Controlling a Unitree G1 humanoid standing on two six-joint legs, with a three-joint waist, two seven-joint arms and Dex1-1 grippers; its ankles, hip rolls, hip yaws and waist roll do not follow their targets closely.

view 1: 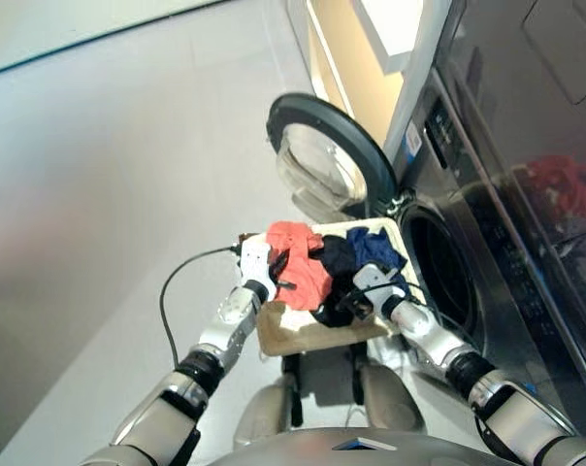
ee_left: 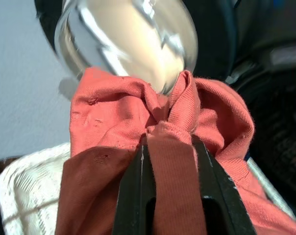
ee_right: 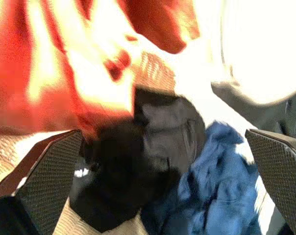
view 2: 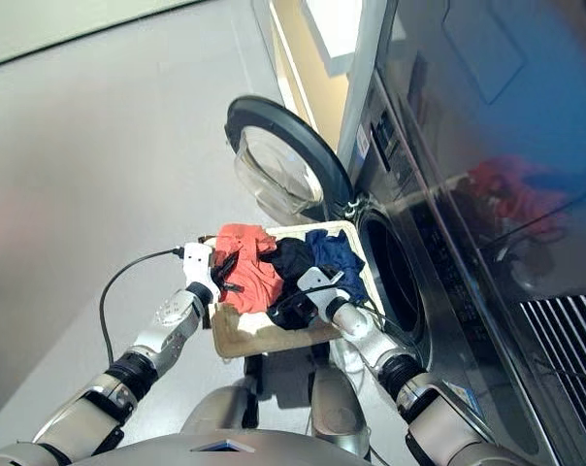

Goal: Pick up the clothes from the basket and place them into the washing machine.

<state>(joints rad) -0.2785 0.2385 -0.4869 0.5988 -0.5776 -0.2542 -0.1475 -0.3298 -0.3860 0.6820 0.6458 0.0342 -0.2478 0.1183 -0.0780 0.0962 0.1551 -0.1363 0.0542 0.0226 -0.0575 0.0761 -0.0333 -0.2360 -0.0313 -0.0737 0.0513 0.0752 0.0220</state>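
The basket [view 1: 291,335] sits in front of the washing machine [view 1: 487,243], holding the orange-red garment [view 1: 301,262], the black garment [view 1: 337,262] and the navy blue garment [view 1: 378,248] side by side. The left gripper [ee_left: 170,147] pinches a fold of the orange-red garment between its fingers, while the right gripper [ee_right: 165,161] hovers with fingers spread wide above the black garment. The open glass door [view 1: 327,155] stands just beyond the basket, beside the dark porthole [view 1: 439,267]; a black cable [view 1: 181,282] loops off the left wrist over the grey floor [view 1: 99,175].

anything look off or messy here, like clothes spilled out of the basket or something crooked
Nothing stands out. All three garments, orange-red, black and navy, lie inside the basket, none on the floor. The washing machine door stands wide open. The left gripper pinches the orange-red one; the right gripper is open.
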